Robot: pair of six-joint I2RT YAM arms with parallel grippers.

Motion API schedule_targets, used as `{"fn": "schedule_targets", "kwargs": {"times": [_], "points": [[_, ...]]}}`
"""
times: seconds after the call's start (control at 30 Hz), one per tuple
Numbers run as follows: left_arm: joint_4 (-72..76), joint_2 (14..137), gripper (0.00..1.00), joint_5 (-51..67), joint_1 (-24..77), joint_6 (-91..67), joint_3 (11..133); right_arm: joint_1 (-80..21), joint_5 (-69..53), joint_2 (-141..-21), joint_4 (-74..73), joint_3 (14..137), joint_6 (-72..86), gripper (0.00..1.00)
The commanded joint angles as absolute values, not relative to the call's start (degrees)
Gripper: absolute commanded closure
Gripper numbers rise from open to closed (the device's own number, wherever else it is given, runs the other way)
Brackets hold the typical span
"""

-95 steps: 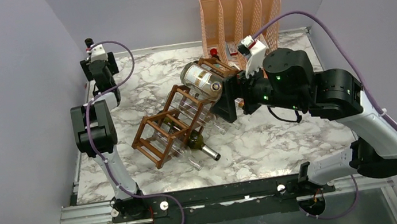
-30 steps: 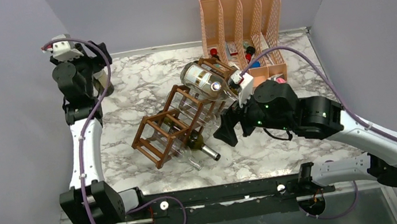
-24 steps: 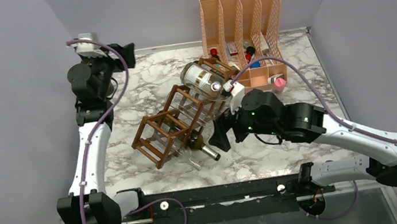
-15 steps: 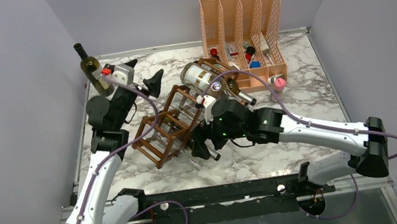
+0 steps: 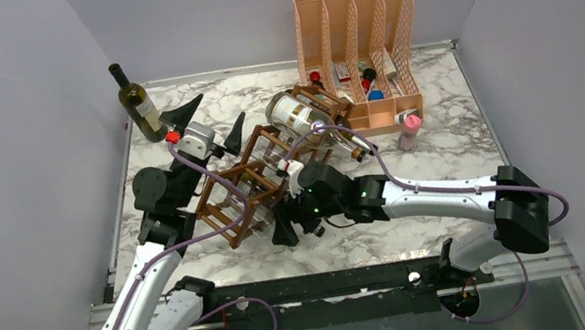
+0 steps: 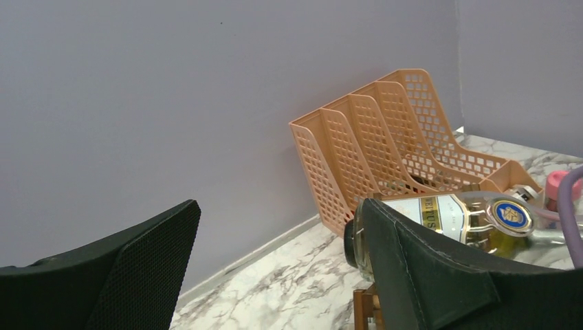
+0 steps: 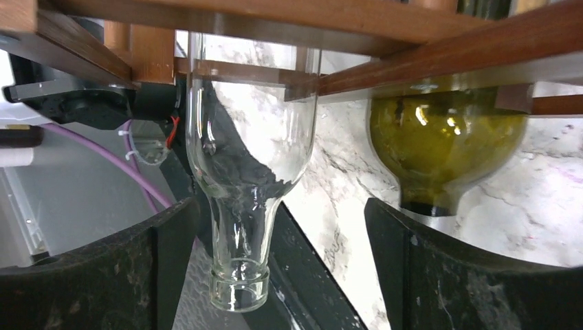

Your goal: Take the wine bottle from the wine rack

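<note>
Lying atop wine rack [image 5: 262, 188]: btl [image 6: 481, 230], white label [image 6: 433, 212], maybe "…ITUS".

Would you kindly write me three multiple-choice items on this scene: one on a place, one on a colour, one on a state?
1. Where does the upright green bottle stand? A at the near edge; B at the table's far left corner; C mid-table.
2. What colour is the mesh organiser? A blue; B black; C peach.
3. How is the right gripper? A open, holding nothing; B shut on a bottle; C out of view.
Answers: 1 B, it stands in that corner; 2 C, plainly peach; 3 A, its fingers stand wide apart.
</note>
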State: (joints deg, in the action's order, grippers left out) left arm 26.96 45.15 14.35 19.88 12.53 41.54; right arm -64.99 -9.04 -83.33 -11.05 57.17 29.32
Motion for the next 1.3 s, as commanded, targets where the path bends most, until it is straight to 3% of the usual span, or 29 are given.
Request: {"fn": "schedule_targets", "kwargs": {"times": [0.0,0.6,0.97,1.27], "points": [[28.74,44.31,0.07,9.39,20.07,14.33,40.96,-65.15,-13.01,-83.47,-0.58,53.38,31.93,0.11],[28.81,45.31,0.07,6.77,20.19,14.97,40.52,-65.28,-17.68,-89.76,8.20,52.69,37.33,0.29],[28.91,45.95,0.07,6.77,20.20,14.80,40.50,-65.30,-18.63,-85.68,8.11,49.24,37.70,0.57],[28.92,46.66,0.07,6.93,20.35,14.70,40.43,-65.29,-18.04,-82.28,7.35,46.08,36.57,0.70]]}}
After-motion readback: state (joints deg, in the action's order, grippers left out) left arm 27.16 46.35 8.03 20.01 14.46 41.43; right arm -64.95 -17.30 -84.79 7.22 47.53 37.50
